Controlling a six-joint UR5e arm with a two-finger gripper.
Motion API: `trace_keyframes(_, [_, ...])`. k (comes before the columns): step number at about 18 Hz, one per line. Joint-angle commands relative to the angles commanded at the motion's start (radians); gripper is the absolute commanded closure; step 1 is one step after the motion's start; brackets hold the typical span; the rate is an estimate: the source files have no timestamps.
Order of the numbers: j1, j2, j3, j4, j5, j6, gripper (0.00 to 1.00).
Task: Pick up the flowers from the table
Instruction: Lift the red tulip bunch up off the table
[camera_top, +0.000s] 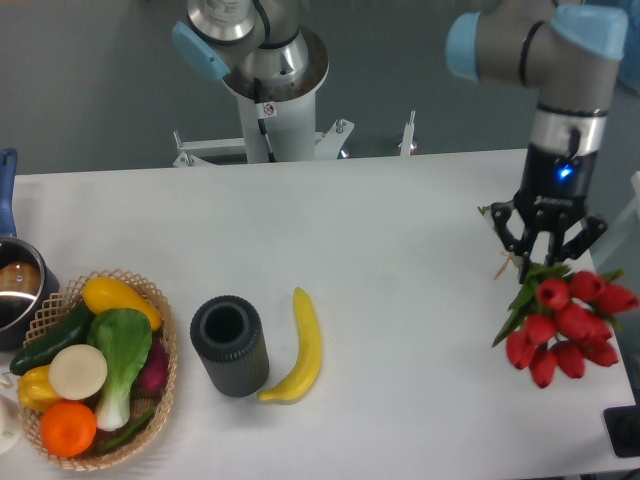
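Observation:
The flowers are a bunch of red tulips with green leaves, hanging in the air over the right edge of the white table. My gripper is shut on their green stems just above the blooms, tilted well away from straight down. The red heads droop below and to the right of the fingers. Most of the stems are hidden behind the gripper.
A yellow banana lies mid-table beside a dark grey cylinder. A wicker basket of vegetables and fruit sits at the front left, a pot at the left edge. The robot base stands behind the table.

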Motion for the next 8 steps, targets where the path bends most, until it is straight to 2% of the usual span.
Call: trace_keyframes(8, [0.042,0.011,-0.012,0.002,-0.098,0.014,0.68])
